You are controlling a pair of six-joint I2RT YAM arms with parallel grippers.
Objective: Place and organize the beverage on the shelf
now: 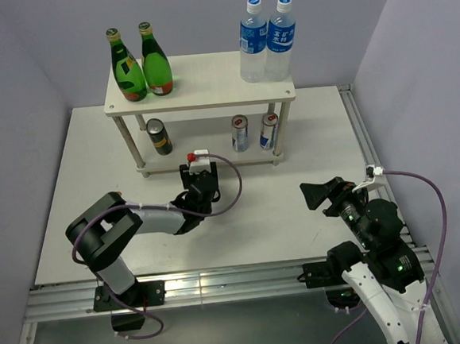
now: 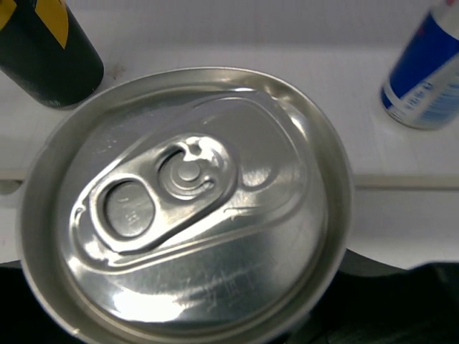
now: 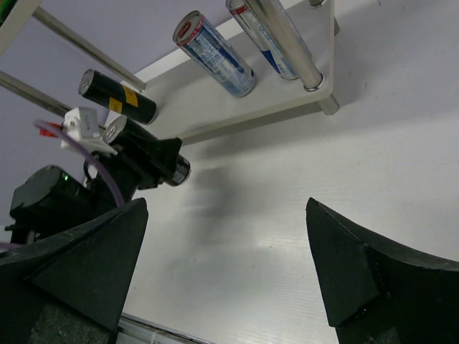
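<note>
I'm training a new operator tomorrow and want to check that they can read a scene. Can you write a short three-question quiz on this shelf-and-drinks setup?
1. True or false: the right gripper is shut on a can.
2. Multiple choice: what stands at the right end of the top board of the shelf? A) two green bottles B) two water bottles C) two slim silver cans
3. Fill in the blank: the left gripper holds a can just in front of the shelf's ____ tier.

Key: 1 false, it is open and holds nothing. 2 B. 3 lower.
</note>
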